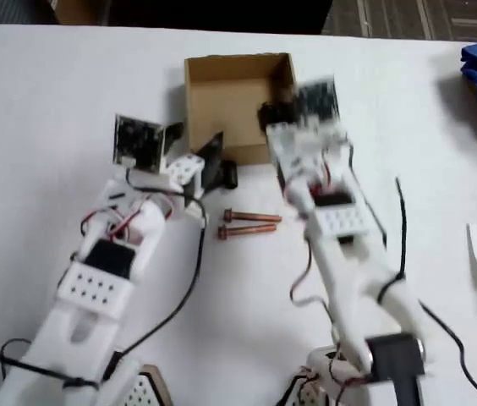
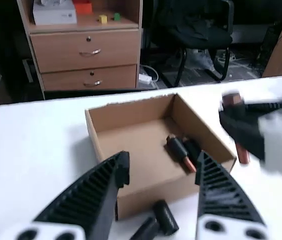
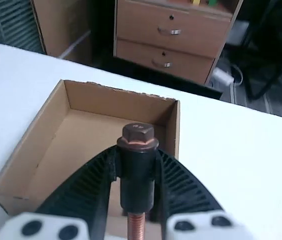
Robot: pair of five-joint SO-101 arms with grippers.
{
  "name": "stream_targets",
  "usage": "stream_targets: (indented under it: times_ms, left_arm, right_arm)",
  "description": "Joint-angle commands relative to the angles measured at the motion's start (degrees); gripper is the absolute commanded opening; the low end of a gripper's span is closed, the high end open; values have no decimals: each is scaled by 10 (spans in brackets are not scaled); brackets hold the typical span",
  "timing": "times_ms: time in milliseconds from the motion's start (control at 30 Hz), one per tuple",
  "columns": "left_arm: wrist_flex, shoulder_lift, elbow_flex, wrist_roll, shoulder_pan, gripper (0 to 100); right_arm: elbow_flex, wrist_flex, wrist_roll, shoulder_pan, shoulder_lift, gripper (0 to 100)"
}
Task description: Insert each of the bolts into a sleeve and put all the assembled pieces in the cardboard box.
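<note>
While the right claw (image 3: 137, 161) is clamped on the sides of a black sleeve (image 3: 137, 180), a copper bolt (image 3: 138, 136) stands upright in that sleeve, with its head resting on top and its threaded end poking out below. The piece hangs by the near wall of the box (image 3: 121, 107); whether it is over the inside or just short of it cannot be told.

The hold looks sound. The sleeve seems stiff and wide enough for the ribbed fingers to bite on. The bolt probably sits loose and is kept in only by its head, so tilting it far over could let it slide out. It is likely metal, so it would be hard, smooth and heavy for its size, and nothing here looks fragile.

The left claw (image 2: 163, 161) is wide open and holds nothing. It is near the front of the box, with two loose sleeves (image 2: 165, 217) lying on the bench (image 1: 69, 85) just by it. Two finished pieces lie inside the box.

Two more bolts (image 1: 252, 217) lie side by side on the bench between the arms. Being round, they will probably roll if nudged. A grip across the shank, near the head, should steady them and leave the threaded end free to enter a sleeve. The sleeves lie on their sides and may also roll, so pinching one across its middle seems safest.
</note>
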Motion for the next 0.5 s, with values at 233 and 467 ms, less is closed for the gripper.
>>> stream_targets:
  times_ms: [233,467]
  left_arm:
    - [5,-101,116,-4,-15,229]
    - [5,-113,148,-4,-21,229]
  right_arm:
    - [-549,335,-59,5,326,20]
    - [-895,472,-143,4,539,20]
